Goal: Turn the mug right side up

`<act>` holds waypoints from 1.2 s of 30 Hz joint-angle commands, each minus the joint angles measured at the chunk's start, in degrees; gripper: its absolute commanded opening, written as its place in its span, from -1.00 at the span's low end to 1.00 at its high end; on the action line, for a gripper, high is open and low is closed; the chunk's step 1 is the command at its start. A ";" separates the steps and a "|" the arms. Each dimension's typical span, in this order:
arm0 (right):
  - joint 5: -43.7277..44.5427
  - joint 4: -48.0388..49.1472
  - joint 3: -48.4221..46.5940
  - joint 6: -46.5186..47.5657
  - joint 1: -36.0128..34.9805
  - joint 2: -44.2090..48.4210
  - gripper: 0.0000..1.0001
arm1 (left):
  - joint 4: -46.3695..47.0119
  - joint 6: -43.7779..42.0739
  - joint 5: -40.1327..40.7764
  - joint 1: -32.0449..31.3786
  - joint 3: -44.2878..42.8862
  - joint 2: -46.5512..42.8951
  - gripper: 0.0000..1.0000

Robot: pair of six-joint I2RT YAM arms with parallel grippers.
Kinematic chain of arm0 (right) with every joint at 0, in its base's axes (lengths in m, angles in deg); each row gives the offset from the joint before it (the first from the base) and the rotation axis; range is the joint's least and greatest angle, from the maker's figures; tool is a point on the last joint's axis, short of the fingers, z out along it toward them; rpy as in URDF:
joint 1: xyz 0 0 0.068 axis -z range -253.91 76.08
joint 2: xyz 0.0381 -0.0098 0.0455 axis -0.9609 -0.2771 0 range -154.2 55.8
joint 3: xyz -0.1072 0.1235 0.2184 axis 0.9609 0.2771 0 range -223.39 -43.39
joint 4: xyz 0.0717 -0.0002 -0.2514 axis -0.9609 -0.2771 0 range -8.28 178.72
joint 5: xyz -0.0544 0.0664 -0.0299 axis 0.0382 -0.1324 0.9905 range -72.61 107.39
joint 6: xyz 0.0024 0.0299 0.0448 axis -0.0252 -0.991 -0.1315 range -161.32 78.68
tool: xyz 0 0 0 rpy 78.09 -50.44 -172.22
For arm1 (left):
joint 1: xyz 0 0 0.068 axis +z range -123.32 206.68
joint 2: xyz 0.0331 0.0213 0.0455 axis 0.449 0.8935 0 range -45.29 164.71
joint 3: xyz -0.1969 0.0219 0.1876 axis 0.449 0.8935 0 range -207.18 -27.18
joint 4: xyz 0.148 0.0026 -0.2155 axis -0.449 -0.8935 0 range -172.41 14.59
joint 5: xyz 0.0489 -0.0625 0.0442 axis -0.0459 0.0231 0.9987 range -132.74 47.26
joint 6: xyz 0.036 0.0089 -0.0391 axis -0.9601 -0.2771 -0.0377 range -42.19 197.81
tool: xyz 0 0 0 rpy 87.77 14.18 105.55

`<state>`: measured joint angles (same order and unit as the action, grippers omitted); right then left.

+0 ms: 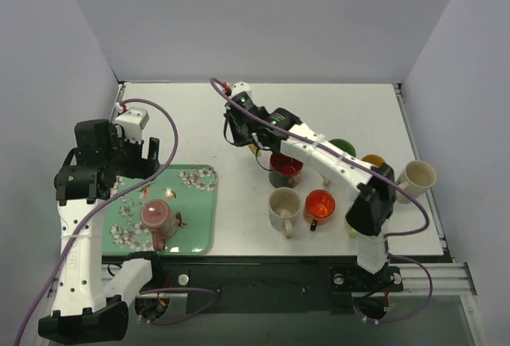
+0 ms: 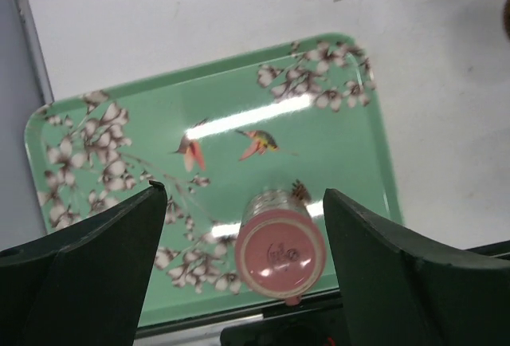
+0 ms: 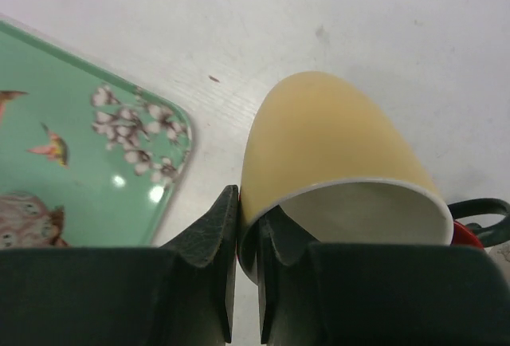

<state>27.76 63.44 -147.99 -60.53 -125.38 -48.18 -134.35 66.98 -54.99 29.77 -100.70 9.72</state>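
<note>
A pink mug (image 1: pixel 158 218) (image 2: pixel 280 253) stands bottom up on the green flowered tray (image 1: pixel 199 206) (image 2: pixel 335 155). My left gripper (image 1: pixel 131 172) (image 2: pixel 243 193) hangs above it, open wide, its fingers well above the mug and apart from it. My right gripper (image 1: pixel 247 140) (image 3: pixel 249 202) is shut on the rim of a yellow mug (image 3: pixel 335 139), one finger inside the mouth and one outside. That mug is tipped with its white inside toward the wrist camera. In the top view it is almost hidden under the gripper.
Several other mugs stand at the right front of the white table: a dark one with a red inside (image 1: pixel 285 169), a cream one (image 1: pixel 284 209), an orange-red one (image 1: pixel 320 205), a green one (image 1: pixel 343 148) and a cream one (image 1: pixel 417 176) near the right edge.
</note>
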 commanded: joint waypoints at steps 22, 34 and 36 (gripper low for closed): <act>-1.06 -14.36 -9.40 -4.62 7.34 -19.24 -0.19 | -31.14 -20.37 0.92 -0.19 15.51 -5.60 0.63; 3.25 -14.27 -6.07 -2.42 6.46 -7.03 0.15 | -24.65 -17.91 7.24 -0.98 18.58 -3.60 0.47; 3.78 -14.01 -4.66 -2.33 6.38 -5.10 0.16 | -22.28 -18.96 8.03 -1.42 18.93 -1.58 0.50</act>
<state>27.95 51.07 -154.85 -64.00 -118.36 -60.31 -152.89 48.73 -49.62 29.18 -82.03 5.30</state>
